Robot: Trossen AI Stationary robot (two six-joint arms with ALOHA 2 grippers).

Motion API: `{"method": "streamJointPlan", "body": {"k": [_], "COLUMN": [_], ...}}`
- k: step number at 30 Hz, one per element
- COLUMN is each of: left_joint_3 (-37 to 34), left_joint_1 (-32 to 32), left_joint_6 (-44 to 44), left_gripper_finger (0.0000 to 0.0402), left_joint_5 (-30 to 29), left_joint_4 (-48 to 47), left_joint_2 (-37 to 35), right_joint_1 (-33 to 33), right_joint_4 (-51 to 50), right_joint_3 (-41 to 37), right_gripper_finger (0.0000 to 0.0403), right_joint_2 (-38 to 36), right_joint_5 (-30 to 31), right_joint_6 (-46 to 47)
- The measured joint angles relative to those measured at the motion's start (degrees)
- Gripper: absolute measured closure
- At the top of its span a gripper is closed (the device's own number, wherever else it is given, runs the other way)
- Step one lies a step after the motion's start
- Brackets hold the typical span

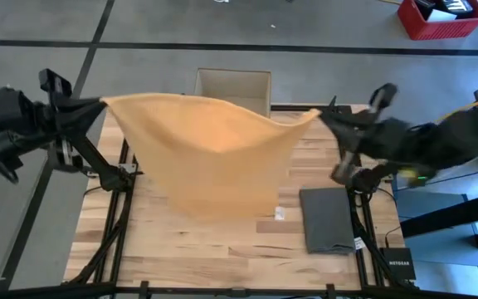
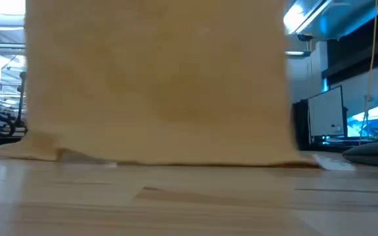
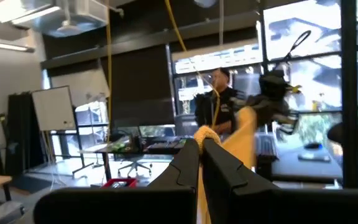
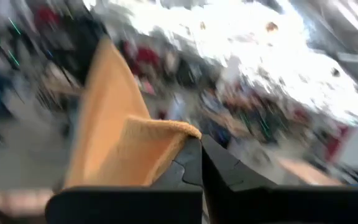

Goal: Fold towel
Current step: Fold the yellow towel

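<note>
The orange-tan towel (image 1: 210, 154) hangs spread wide above the wooden table, its two top corners held up at far left and far right, the top edge sagging between them. Its bottom edge (image 2: 176, 162) brushes the tabletop near the middle.

Even overhead light is washing the pale wooden table (image 1: 222, 257); motion blur is smearing the room beyond the right gripper (image 4: 201, 144) and the orange terry towel (image 4: 114, 140).

A plain orange-tan towel (image 1: 214, 154) is seen, with no pattern. A grey cloth (image 1: 329, 220) is seen on a pale wood table (image 1: 222, 257). A red crate (image 1: 442, 18) is seen beyond.
</note>
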Motion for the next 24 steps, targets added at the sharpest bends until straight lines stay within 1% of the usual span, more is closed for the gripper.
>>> {"method": "streamJointPlan", "body": {"k": [3, 7, 14, 18, 21, 24], "left_joint_3": [0.6, 0.6, 0.5, 0.5, 0.5, 0.5], "left_joint_1": [0.0, 0.0, -0.5, -4.3, -7.2, -10.2], "left_joint_6": [-0.1, -1.6, -1.8, -2.1, -2.0, -2.0], "left_gripper_finger": [0.0401, 0.0401, 0.0401, 0.0401, 0.0401, 0.0401], "left_joint_5": [0.0, 0.0, 0.0, 0.5, 2.0, 3.1], "left_joint_4": [0.3, 0.1, 0.0, 0.2, 2.4, 4.6], "left_joint_2": [-0.2, 0.0, 2.7, 5.3, 7.8, 10.2], "right_joint_1": [3.1, 5.9, 10.0, 13.8, 16.8, 20.1], "right_joint_4": [10.5, 16.3, 16.2, 17.6, 20.8, 25.3], "right_joint_3": [0.0, 0.0, 0.0, 0.0, 0.0, 0.0], "right_gripper_finger": [0.0402, 0.0402, 0.0402, 0.0402, 0.0402, 0.0402], "right_joint_2": [-0.6, -1.3, 0.3, 2.0, 3.6, 5.6], "right_joint_5": [-4.5, -6.7, -5.4, -4.8, -3.4, -3.4], "right_joint_6": [-7.9, -10.3, -10.8, -10.8, -10.7, -10.8]}}
